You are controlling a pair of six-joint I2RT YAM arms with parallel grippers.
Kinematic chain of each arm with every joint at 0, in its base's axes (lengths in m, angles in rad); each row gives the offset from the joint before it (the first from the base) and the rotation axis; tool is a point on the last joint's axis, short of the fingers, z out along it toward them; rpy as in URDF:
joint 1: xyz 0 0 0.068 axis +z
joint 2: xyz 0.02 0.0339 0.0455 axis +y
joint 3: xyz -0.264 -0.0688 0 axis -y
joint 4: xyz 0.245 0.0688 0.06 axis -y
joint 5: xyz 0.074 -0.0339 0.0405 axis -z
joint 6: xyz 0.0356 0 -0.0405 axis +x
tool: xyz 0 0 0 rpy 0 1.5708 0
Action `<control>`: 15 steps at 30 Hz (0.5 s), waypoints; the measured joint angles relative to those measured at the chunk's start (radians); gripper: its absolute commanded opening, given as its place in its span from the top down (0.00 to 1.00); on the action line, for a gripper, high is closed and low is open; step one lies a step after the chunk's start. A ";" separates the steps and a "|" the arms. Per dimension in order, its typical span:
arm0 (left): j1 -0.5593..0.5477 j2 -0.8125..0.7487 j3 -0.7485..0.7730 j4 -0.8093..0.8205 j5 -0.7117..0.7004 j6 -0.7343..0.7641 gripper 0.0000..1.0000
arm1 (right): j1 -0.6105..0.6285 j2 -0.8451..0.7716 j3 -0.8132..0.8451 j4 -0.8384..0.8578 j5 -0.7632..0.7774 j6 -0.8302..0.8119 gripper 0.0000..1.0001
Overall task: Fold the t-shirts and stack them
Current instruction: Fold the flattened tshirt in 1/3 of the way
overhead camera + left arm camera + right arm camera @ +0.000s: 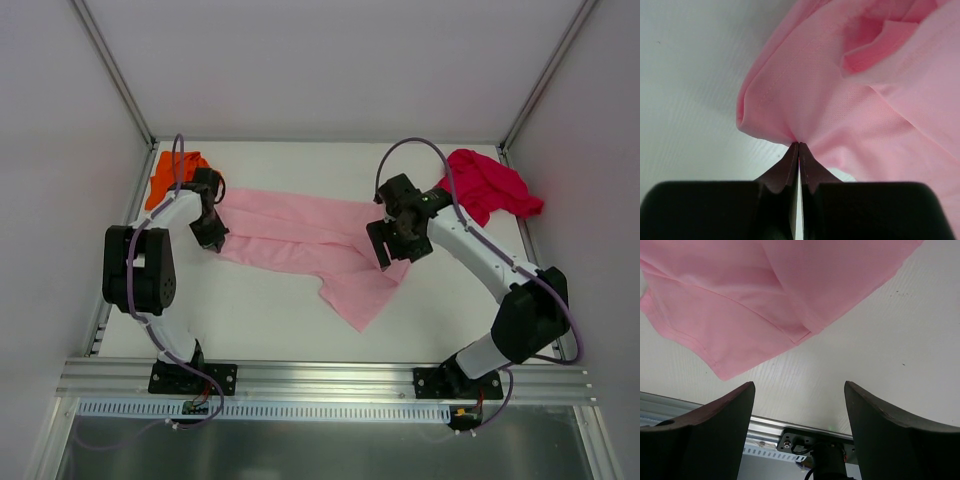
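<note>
Cloth of the soft light-pink t-shirt [300, 235] ran left to right across mid-frame; my left pincer [212, 234] clamped its left end, my right pincer [392, 246] hung apart over its right end.

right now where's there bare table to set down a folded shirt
Bare table: the back strip between the orange shirt and red shirt, behind the pink shirt; the front left patch between the pink shirt and the rail. Crowded: the middle, where the left gripper pinches the pink shirt and the right gripper hangs open over it.
</note>
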 measured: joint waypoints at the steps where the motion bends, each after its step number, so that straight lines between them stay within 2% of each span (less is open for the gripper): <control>1: -0.008 -0.010 -0.005 -0.002 -0.001 -0.003 1.00 | -0.007 0.000 0.002 -0.001 0.002 -0.003 0.23; 4: -0.037 -0.047 -0.041 -0.002 0.001 -0.011 1.00 | -0.024 0.003 0.003 -0.002 0.007 -0.006 0.23; 5: -0.048 -0.059 -0.058 -0.002 0.001 -0.014 0.94 | -0.026 0.005 0.003 -0.002 0.007 -0.006 0.23; 6: -0.059 -0.071 -0.074 -0.005 0.002 -0.018 0.69 | -0.029 0.007 0.003 -0.002 0.007 -0.006 0.23; 7: -0.066 -0.077 -0.085 -0.010 0.003 -0.018 0.57 | -0.030 0.009 0.003 -0.002 0.007 -0.006 0.23; 8: -0.072 -0.080 -0.091 -0.016 0.006 -0.022 0.35 | -0.031 0.012 0.004 -0.002 0.007 -0.006 0.23; 9: -0.079 -0.080 -0.092 -0.022 0.008 -0.033 0.26 | -0.031 0.016 0.006 -0.002 0.007 -0.006 0.23; 15: -0.084 -0.080 -0.059 -0.041 0.015 -0.047 0.21 | -0.031 0.041 0.017 -0.001 0.007 -0.006 0.23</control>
